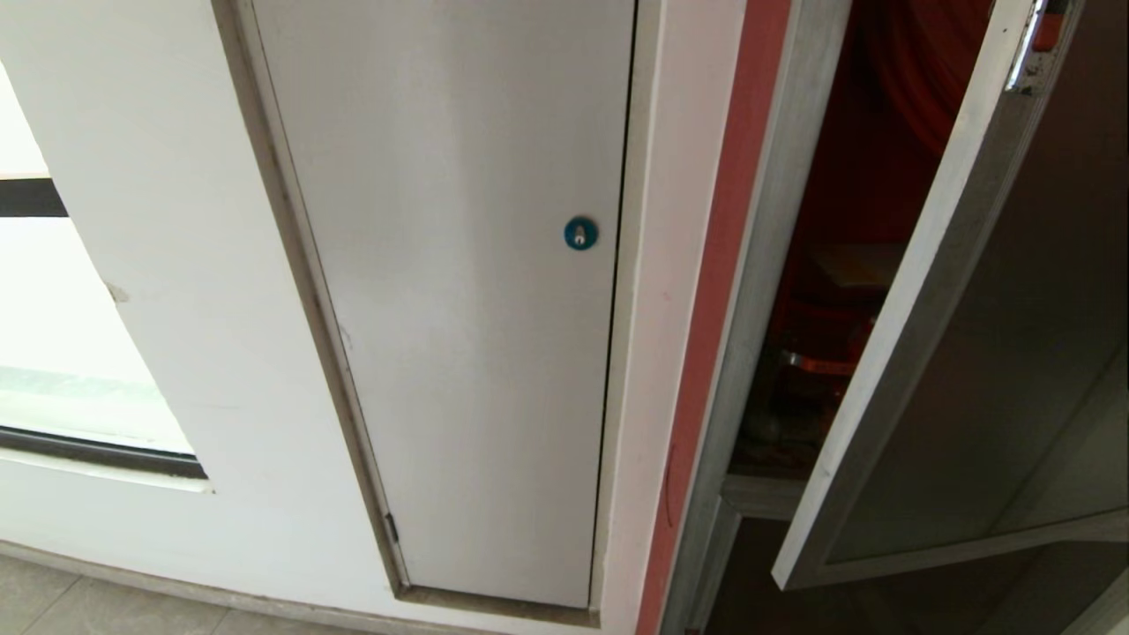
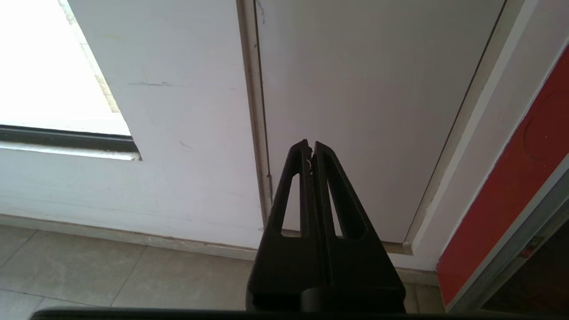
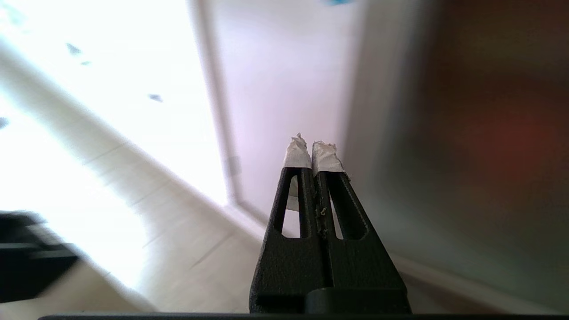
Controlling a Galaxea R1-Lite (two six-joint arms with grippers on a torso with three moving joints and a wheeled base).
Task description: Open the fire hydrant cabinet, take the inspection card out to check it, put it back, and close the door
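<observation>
Head view: door [image 1: 961,353] ajar, cabinet [image 1: 750,291] gap.

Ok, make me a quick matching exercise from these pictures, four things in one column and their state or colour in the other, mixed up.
Column one:
1. door
2. round lock
3. right gripper
4. white door panel

Column two:
A. blue
B. shut, flush in its frame
C. standing ajar
D. fingers together, tips wrapped in white tape

Pairs: 1-C, 2-A, 3-D, 4-B
</observation>
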